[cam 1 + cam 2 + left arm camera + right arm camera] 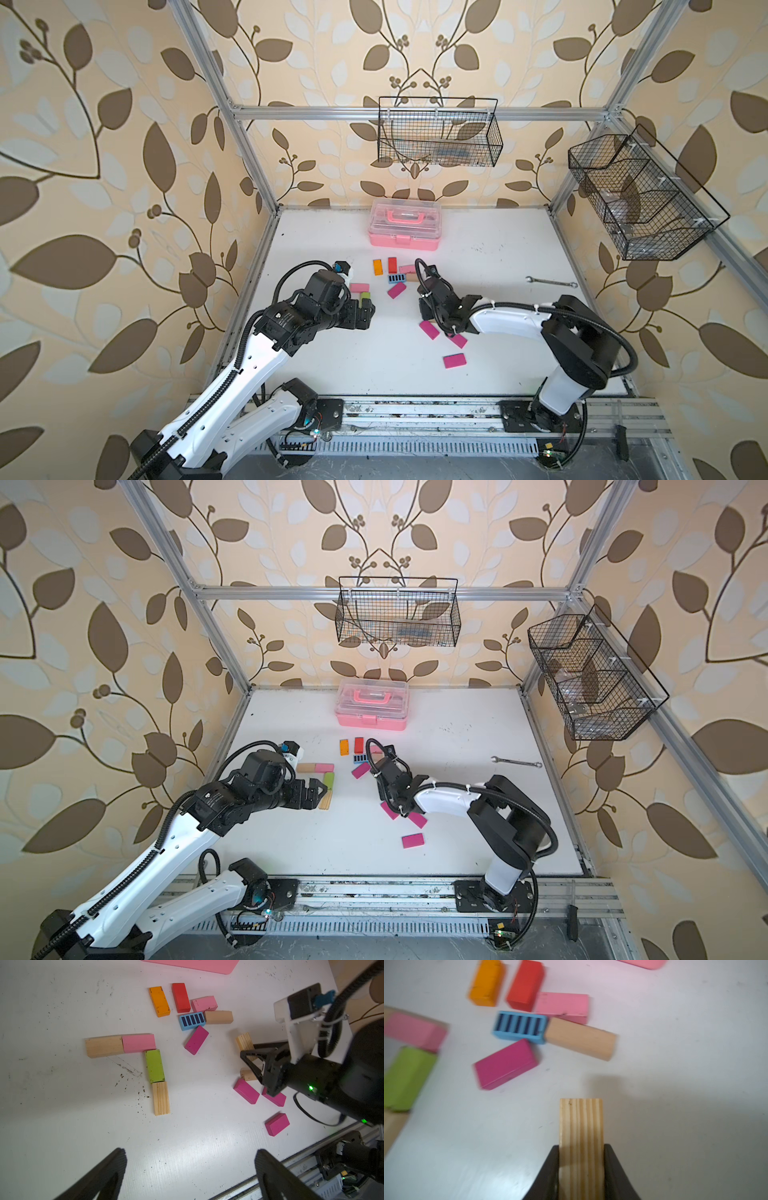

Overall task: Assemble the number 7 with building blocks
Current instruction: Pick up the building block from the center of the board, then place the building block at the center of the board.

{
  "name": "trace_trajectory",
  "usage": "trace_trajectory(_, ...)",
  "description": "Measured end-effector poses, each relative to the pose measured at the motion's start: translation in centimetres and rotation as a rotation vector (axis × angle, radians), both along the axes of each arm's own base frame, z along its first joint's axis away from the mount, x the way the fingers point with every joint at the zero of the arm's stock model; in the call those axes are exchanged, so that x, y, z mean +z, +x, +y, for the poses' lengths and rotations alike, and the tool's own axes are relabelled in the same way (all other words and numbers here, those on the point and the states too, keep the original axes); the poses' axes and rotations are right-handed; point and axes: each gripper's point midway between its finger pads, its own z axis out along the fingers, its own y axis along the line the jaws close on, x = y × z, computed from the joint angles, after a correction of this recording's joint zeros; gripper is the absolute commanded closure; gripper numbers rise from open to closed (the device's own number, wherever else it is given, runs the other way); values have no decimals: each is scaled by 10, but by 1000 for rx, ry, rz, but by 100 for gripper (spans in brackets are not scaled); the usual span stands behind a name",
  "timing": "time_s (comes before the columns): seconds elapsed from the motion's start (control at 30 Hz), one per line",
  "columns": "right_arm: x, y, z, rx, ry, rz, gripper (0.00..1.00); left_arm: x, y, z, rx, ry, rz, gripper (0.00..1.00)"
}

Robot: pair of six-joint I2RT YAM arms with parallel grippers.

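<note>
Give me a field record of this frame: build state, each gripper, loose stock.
seven_top_bar: plain wood block and light pink block, end to end
seven_stem: lime green block then grained wood block, end to end, starting at the pink end
left gripper: jaws open, empty
right gripper: jaws shut on second grained wood block
loose_sample: orange block, red block, blue-striped block, magenta block
</note>
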Motion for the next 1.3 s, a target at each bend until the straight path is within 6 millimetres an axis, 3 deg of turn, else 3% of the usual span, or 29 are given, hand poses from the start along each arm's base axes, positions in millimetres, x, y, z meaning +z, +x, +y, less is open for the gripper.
trace_trajectory(0.1, 19, -35, 40, 125, 51, -43, 73, -4, 3, 4, 39, 11, 14, 1)
trace_trajectory(0.2, 23, -72, 75, 235, 84, -48, 73, -13, 3, 9, 95, 15, 38, 1)
trace_trajectory(0.33, 13, -115, 107, 342, 109, -29, 73, -31, -1, 20, 184, 20, 76, 1)
trace_trajectory(0.47, -7, -135, 122, 384, 102, 9, 72, -42, -10, 34, 282, 1, 87, 1)
trace_trajectory(0.77, -32, -142, 146, 377, 166, 116, 69, -33, -16, 51, 408, -55, 41, 1)
trace_trajectory(1.03, -26, -124, 159, 352, 264, 151, 68, -60, -20, 51, 426, -13, 126, 1)
trace_trajectory(1.3, -28, -119, 180, 372, 295, 176, 68, -62, -20, 51, 432, -15, 131, 1)
